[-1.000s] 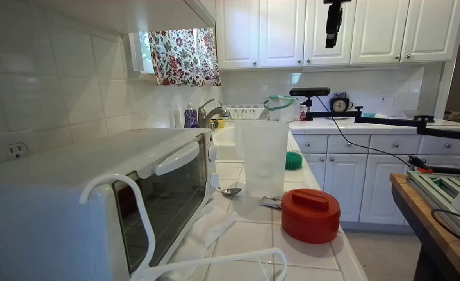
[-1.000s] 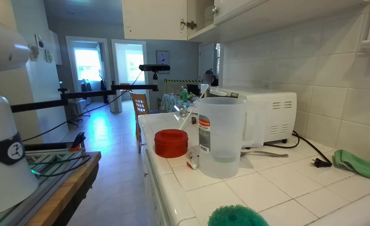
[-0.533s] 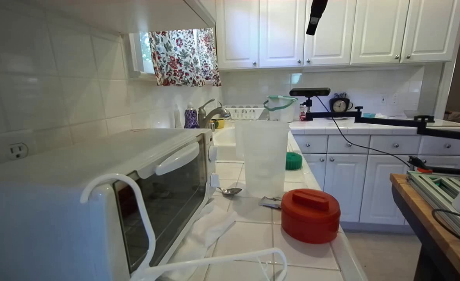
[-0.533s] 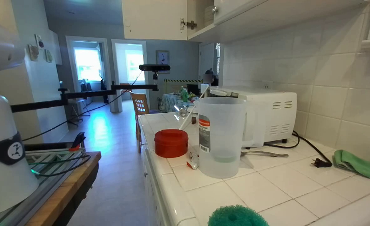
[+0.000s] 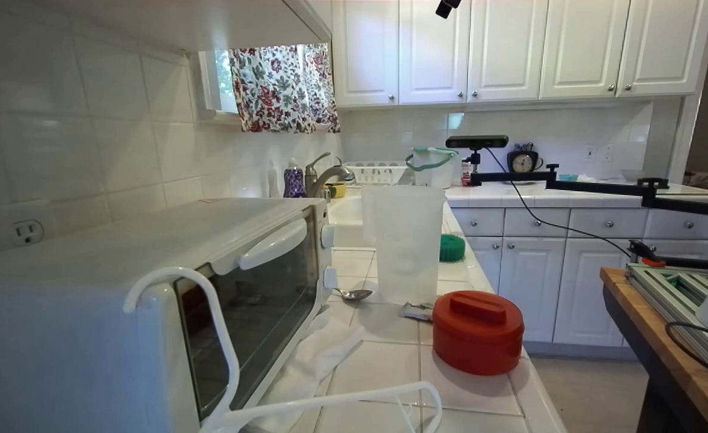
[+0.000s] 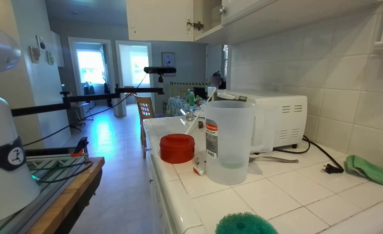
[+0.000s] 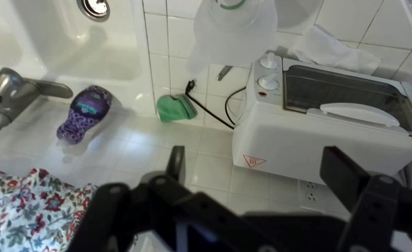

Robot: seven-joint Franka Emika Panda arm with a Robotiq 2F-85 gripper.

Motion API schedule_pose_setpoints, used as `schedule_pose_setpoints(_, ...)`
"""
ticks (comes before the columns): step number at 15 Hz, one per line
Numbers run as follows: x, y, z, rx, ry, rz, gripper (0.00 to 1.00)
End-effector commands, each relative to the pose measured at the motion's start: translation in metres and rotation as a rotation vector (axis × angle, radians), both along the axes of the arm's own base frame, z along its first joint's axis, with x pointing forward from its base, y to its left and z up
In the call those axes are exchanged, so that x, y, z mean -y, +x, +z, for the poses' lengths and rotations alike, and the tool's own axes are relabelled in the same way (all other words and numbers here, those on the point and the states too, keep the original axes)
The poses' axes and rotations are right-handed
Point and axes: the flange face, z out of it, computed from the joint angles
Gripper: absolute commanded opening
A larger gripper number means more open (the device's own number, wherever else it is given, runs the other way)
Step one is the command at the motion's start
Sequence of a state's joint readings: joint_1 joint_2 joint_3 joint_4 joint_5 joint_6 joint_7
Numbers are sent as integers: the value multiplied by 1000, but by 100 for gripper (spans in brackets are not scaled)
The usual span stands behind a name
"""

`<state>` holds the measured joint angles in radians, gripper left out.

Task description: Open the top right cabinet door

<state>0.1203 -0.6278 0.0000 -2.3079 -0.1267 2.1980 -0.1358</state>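
In an exterior view, the top right cabinet door (image 6: 240,8) is a white upper door with a round knob at its lower left corner. It looks shut, and its upper part is out of frame. Left of it, another white cabinet door (image 6: 160,21) stands open, its hinge showing. My gripper (image 7: 256,157) is open and empty in the wrist view, its fingers wide apart, facing the wall and counter. Only a fingertip (image 5: 444,8) shows at the top edge of an exterior view. The distance from gripper to door cannot be told; the wrist view shows no cabinet door.
A white oven (image 6: 289,120) stands on the counter under the cabinets. A clear pitcher (image 6: 229,139), a red container (image 6: 177,148) and a green cloth (image 6: 372,170) are on the counter. A camera on a black arm (image 5: 477,141) stands beside the robot. A floral curtain (image 7: 31,213) hangs nearby.
In an exterior view my gripper has moved up and to the left, mostly out of frame. The arm's upper link has shifted slightly left in an exterior view. The doors have not moved.
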Motion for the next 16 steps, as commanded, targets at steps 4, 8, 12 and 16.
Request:
schedule_pose_setpoints(4, -4, 2, 2, 5, -9, 29, 100)
schedule_pose_setpoints(8, 5, 1, 2, 29, 8, 49, 100)
schedule_pose_setpoints(12, -10, 17, 7, 107, 3, 114, 100)
schedule_pose_setpoints(16, -50, 35, 3, 155, 32, 170, 100)
